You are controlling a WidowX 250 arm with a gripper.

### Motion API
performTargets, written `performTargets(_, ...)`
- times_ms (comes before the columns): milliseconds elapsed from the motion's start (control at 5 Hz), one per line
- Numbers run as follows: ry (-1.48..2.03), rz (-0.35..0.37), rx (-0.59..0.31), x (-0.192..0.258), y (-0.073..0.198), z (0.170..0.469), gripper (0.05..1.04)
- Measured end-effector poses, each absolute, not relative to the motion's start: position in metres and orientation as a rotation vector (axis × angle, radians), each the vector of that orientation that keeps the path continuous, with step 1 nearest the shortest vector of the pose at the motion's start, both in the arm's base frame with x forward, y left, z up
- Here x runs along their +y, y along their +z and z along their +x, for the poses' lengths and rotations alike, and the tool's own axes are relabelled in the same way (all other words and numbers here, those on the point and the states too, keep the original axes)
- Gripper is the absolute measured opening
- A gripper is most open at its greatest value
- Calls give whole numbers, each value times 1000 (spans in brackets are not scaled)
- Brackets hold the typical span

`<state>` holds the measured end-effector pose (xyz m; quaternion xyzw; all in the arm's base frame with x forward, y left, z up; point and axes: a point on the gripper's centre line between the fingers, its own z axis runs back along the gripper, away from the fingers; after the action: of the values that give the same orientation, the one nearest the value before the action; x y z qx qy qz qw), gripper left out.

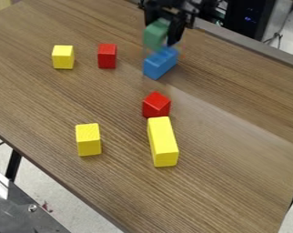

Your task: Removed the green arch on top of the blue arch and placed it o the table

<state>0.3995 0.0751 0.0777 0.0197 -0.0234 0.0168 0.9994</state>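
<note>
At the view's top, the end effector (162, 33) hangs downward, its parted fingers gripping.

Toward the upper left of your view, you have a yellow block (63, 57) and, near its right side, a red block (107, 56), both upright and apart. Around the middle you see a second red block (156, 105), turned at an angle, right by the far end of a long yellow block (163, 142), with a shorter yellow block (88, 139) well to their left. Beyond, at upper right, you can see a black case (249, 18) with small blue lights and a cable (276, 36), while pale floor (82, 214) and a dark metal surface (27, 216) lie at your lower left.
</note>
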Motion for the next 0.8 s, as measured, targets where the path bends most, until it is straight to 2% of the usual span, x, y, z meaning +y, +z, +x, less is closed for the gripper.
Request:
performTargets(200, 28, 51, -36, 85, 77, 404, 607)
performTargets(800, 56, 67, 41, 134, 46, 406, 606)
